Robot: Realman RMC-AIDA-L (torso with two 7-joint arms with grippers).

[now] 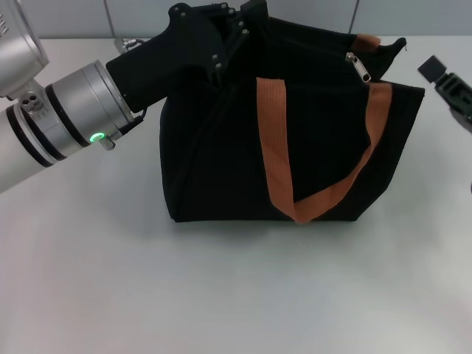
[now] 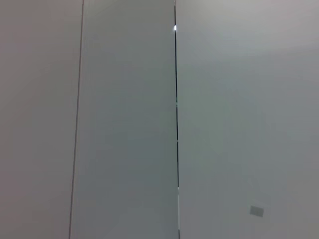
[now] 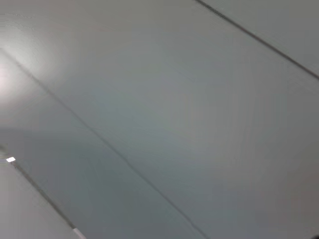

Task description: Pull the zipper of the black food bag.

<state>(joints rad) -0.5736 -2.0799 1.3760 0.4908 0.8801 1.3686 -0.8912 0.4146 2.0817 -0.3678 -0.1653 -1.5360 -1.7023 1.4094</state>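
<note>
The black food bag stands on the white table in the middle of the head view. An orange-brown strap handle hangs down its front. The small silver zipper pull lies on the bag's top edge near its right end. My left gripper reaches in from the left and grips the bag's top edge left of its middle, black on black. My right gripper hovers just off the bag's right end, apart from it and partly cut off by the picture's edge. Both wrist views show only grey wall panels.
The white table stretches in front of and to the left of the bag. A grey panelled wall runs behind the table. The left arm's silver forearm crosses the table's left side.
</note>
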